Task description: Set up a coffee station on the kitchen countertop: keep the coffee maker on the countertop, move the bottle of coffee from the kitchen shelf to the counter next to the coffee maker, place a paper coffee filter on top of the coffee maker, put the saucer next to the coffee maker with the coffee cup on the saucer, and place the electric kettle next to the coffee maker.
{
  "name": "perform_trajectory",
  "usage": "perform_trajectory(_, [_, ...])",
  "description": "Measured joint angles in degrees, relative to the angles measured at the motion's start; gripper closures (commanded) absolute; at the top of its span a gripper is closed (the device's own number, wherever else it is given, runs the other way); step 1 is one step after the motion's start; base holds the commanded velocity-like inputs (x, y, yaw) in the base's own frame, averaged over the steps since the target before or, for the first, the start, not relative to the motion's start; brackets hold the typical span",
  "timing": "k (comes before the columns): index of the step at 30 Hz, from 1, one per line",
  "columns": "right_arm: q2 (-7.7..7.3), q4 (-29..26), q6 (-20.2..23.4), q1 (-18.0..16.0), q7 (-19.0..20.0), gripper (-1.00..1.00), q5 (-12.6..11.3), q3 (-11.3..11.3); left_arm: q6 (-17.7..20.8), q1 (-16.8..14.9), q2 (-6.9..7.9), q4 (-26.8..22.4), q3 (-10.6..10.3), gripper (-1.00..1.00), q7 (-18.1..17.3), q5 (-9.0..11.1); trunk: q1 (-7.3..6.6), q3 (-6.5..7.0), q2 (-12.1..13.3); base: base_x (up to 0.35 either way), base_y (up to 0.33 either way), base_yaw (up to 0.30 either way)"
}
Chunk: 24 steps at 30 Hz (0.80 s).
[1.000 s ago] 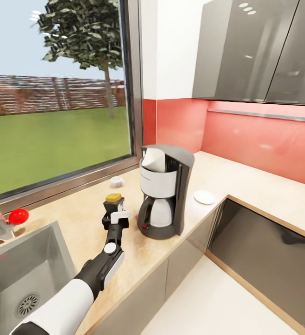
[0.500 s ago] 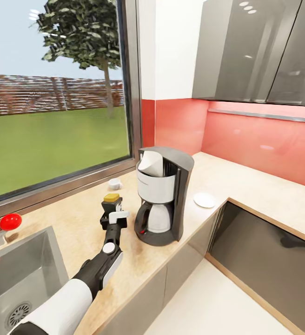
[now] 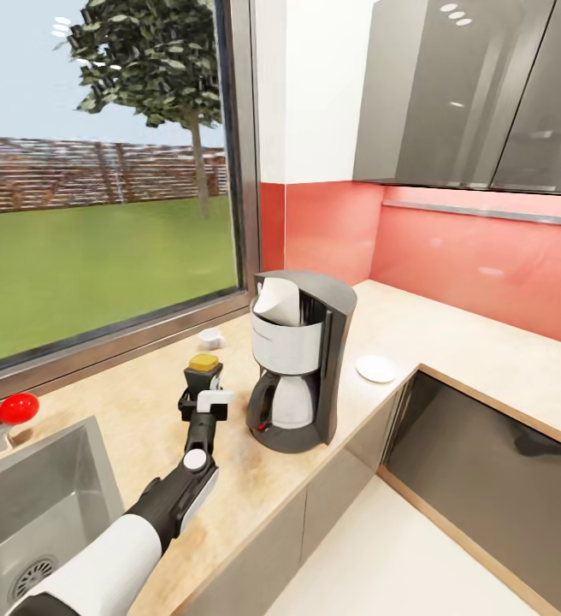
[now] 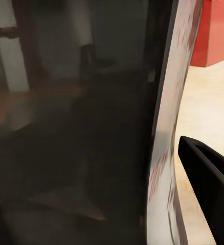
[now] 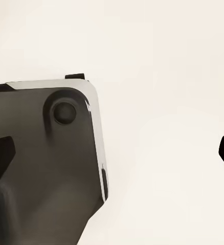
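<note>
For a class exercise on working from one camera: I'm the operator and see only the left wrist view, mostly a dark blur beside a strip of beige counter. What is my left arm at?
Observer: In the head view the left gripper has its fingers closed on the bottle of coffee, a dark jar with a yellow lid, over the kitchen countertop.
Operator: Where is the coffee maker from there?
Observer: The coffee maker stands just to the jar's right, with a small gap between them.
Operator: Is the filter placed?
Observer: Yes, the paper coffee filter sits in the top of the machine.
</note>
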Motion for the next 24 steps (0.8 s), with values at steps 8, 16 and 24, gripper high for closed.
perform_trajectory(8, [-0.09,0.0,0.0,0.0,-0.1,-1.0,0.0,0.0,0.0,0.0,-0.21,0.0,-0.1,1.0,-0.1,0.0,-0.03,0.0,0.0,0.139,0.0,0.0])
perform_trajectory(16, [-0.09,0.0,0.0,0.0,-0.1,-1.0,0.0,-0.1,-0.1,0.1,-0.51,0.0,-0.1,1.0,-0.1,0.1,0.0,0.0,0.0,0.122,0.0,0.0])
perform_trajectory(24, [-0.09,0.0,0.0,0.0,-0.1,-1.0,0.0,-0.1,-0.1,1.3,-1.0,0.0,-0.1,1.0,-0.1,-0.1,0.0,0.0,0.0,-0.012,-0.042,0.0])
